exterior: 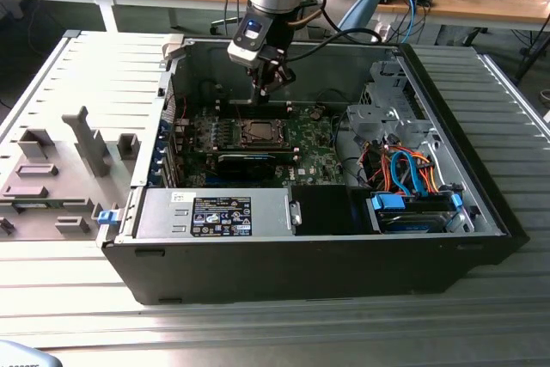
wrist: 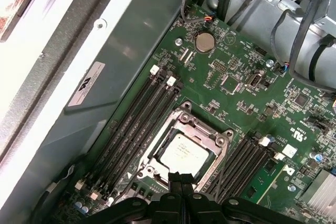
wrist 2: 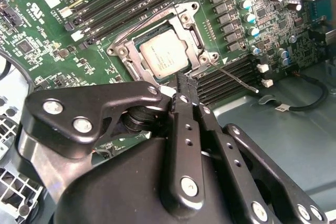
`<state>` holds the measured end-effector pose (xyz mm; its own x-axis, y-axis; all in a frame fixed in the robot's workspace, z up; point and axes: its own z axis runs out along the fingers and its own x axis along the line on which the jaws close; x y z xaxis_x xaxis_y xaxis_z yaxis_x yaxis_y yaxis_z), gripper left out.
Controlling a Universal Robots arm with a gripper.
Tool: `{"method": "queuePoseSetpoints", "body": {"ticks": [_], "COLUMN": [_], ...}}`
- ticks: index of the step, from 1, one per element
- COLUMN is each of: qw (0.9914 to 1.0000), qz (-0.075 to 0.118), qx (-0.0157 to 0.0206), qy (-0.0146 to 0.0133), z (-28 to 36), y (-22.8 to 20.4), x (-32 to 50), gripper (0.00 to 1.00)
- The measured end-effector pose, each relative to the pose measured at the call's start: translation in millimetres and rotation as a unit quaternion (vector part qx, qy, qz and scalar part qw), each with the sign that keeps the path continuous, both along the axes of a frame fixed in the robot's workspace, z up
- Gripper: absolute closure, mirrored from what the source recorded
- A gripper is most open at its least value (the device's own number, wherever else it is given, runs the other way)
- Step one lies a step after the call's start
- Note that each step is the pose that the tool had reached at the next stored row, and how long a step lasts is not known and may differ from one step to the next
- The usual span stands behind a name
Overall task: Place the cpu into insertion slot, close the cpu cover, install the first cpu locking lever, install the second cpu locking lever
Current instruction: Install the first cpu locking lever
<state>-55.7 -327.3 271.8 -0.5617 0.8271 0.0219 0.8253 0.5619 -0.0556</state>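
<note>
The open computer case [exterior: 301, 272] lies on its side on a ribbed metal table [exterior: 258, 333], the green board [exterior: 318, 156] flat on its floor. My gripper [exterior: 268, 88] hangs low over the board with its fingers [wrist 2: 181, 85] clenched together and nothing between them, tips just beside the edge of the insertion slot [wrist: 156, 155]. The cpu cover [wrist: 203, 130] lies flat down on the slot, and the cpu [wrist: 182, 150] sits inside, silver top showing through the cover's window. A thin wire lever [wrist 2: 239, 78] angles out from the slot's corner across the black memory slots.
</note>
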Motion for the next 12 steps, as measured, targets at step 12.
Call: {"method": "queuePoseSetpoints", "body": {"ticks": [12], "qw": [0.99993], "qz": [0.012], "qx": [0.0000], "qy": [0.0000], "z": [0.0], "y": [0.0], "x": [0.0], "gripper": [0.89]}}
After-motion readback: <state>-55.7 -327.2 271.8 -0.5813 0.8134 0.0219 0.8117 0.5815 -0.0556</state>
